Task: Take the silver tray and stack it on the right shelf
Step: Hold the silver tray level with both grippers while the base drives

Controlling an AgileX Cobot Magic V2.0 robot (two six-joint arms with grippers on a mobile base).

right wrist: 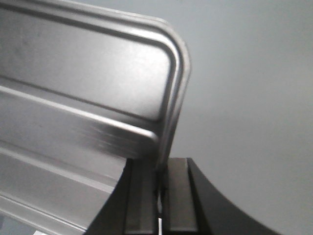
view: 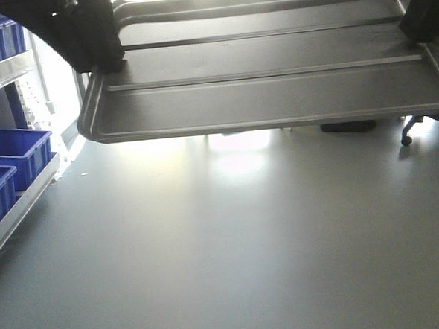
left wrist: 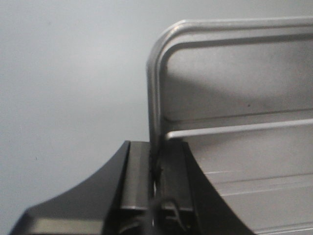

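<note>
Room: a smooth grey floor (view: 233, 268) fills the front view. There is hard white glare beyond the tray and no bench in sight.
Task thing: the shiny rectangular silver metal tray (view: 267, 94) has a shallow raised rim, rounded corners and two long ribs. It hangs in the air above the floor with its long side across the view and its ribbed face tipped toward the front camera.
Left hand: the black left hand (view: 109, 63) is clenched on the tray's left short rim. Its wrist view shows one finger on each side of the thin metal edge, near a rounded corner.
Right hand: the black right hand (right wrist: 160, 196) is clamped the same way on the tray's right short rim.
Left of the tray: a metal rack (view: 5, 69) carries blue plastic bins (view: 17, 147).
Below the tray's right corner: the wheeled foot of a chair (view: 426, 126) stands on the floor.
Right shelf: it shows in none of the views.
Step in hand: judging by the two-sided grip and the raised tray, this is the carry, and stacking is not yet done.
Next move: the shelf has to come into view first. Both hands should then travel together at matched height and spacing, so the thin rim neither slips nor twists. The tray should settle flat on the rails before either grip lets go.
</note>
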